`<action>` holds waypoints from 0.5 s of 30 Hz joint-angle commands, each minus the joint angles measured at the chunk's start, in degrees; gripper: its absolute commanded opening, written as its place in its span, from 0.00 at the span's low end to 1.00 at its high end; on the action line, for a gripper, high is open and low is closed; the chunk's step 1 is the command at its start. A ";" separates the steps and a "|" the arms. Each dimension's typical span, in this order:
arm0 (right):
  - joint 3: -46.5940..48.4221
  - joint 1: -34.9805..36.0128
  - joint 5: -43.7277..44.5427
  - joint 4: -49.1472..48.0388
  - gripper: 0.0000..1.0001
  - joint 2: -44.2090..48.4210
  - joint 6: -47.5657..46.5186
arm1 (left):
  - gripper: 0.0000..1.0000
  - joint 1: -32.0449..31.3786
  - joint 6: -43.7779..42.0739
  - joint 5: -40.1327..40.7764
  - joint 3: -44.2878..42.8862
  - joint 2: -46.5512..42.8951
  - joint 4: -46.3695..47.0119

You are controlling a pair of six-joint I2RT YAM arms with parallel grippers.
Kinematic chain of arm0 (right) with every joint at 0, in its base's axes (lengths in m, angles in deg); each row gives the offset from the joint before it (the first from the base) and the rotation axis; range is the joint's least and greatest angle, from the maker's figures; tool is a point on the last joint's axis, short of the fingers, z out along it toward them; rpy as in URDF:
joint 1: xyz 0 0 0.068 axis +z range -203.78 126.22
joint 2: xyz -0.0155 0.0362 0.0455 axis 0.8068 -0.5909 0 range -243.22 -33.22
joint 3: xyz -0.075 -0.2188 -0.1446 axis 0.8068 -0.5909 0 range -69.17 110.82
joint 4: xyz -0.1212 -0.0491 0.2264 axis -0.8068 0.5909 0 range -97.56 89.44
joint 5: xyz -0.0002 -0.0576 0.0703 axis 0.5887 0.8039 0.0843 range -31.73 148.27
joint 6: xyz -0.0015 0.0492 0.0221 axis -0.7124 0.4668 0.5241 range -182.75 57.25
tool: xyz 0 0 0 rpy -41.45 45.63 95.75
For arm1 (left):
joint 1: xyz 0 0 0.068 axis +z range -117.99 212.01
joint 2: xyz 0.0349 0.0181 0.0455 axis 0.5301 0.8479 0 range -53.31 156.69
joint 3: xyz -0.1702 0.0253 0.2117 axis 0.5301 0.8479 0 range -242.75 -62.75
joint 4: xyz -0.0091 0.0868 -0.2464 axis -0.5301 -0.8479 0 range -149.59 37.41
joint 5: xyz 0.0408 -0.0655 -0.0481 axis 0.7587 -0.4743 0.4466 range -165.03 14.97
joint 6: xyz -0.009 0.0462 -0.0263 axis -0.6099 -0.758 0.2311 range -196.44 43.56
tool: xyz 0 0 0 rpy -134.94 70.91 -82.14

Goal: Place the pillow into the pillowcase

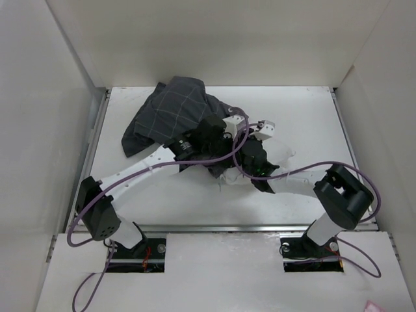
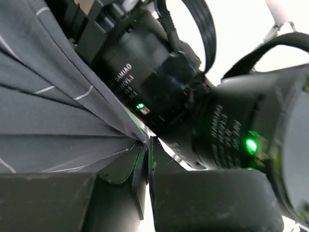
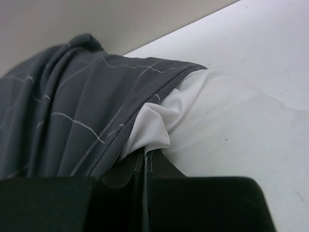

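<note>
Left gripper [image 2: 147, 145] is pressed shut on the pillowcase [image 2: 58, 111] hem. The right gripper [image 3: 145, 155] nips the hem with a white fold. Pillowcase bunches ahead-left of the right gripper, bare pillow [image 3: 227, 121] ahead-right on the surface [image 3: 275, 43]. Hold the hem taut and draw it over the pillow evenly. Mouth faces the right gripper; the long axis appears to run away from it, leftward.

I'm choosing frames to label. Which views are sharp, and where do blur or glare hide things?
Top external: even light, sharp, but the soft white rectangular pillow barely separates from the white table. Left wrist: the other arm's black joint housings are slightly blurred against blown-out white, green lights flaring. Right wrist: the charcoal grid-check fabric pillowcase is sharp; foreground black.
</note>
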 commanded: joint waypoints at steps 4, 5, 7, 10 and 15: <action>3.16 -0.50 -0.78 -0.90 0.00 -0.43 8.95 | 0.00 -4.87 0.30 -16.74 -6.39 -3.06 0.26; 3.16 -0.50 -1.66 -0.90 0.00 -0.43 8.96 | 0.00 -4.18 0.29 -15.25 -5.78 -3.06 -0.26; 2.55 -0.50 -2.54 0.67 0.10 1.06 8.96 | 0.11 -2.68 1.07 -10.94 -4.90 -3.58 -1.32; 2.55 -0.50 -1.94 5.40 0.44 5.00 8.96 | 0.57 -1.36 1.87 -8.49 -4.28 -4.29 -1.32; 1.40 -0.50 -3.33 12.55 0.85 13.18 5.63 | 0.74 -0.13 1.17 1.36 -6.38 -8.67 -3.61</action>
